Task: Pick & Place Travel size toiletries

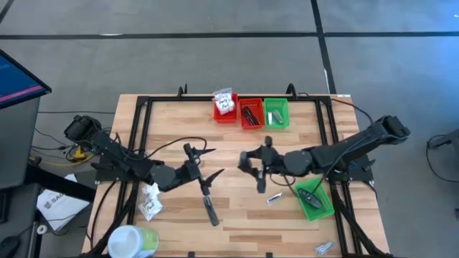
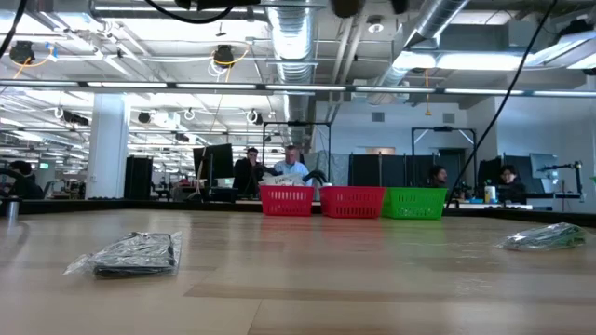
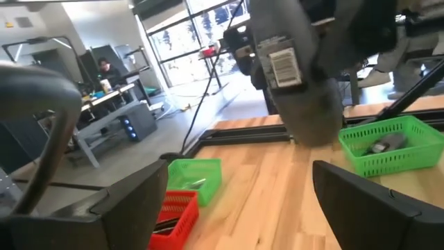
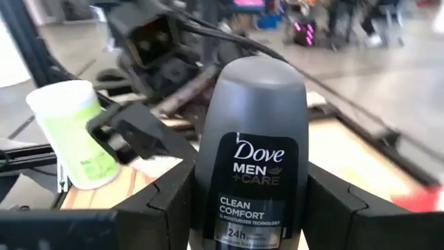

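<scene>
Between the two dark arms, above the middle of the table, the right pincer grips one dark grey roll-on deodorant, upright between its fingers: rounded grey cap, black label reading "Dove Men+Care Clean Comfort". From the left wrist view the same item shows its back, with a small white barcode label. Left pincer: fingers spread wide, holding nothing, just apart from the deodorant. Other toiletries on the table: one dark stick lying near the left pincer; one crinkly white packet beside the left arm; one small silvery sachet beneath the right arm; one clear packet at the near right edge. Bins along the far edge, three in a row: red with a white packet, red with dark sticks, green. One further green bin by the right arm holds a dark item. One white-and-green tub at the near left corner.
</scene>
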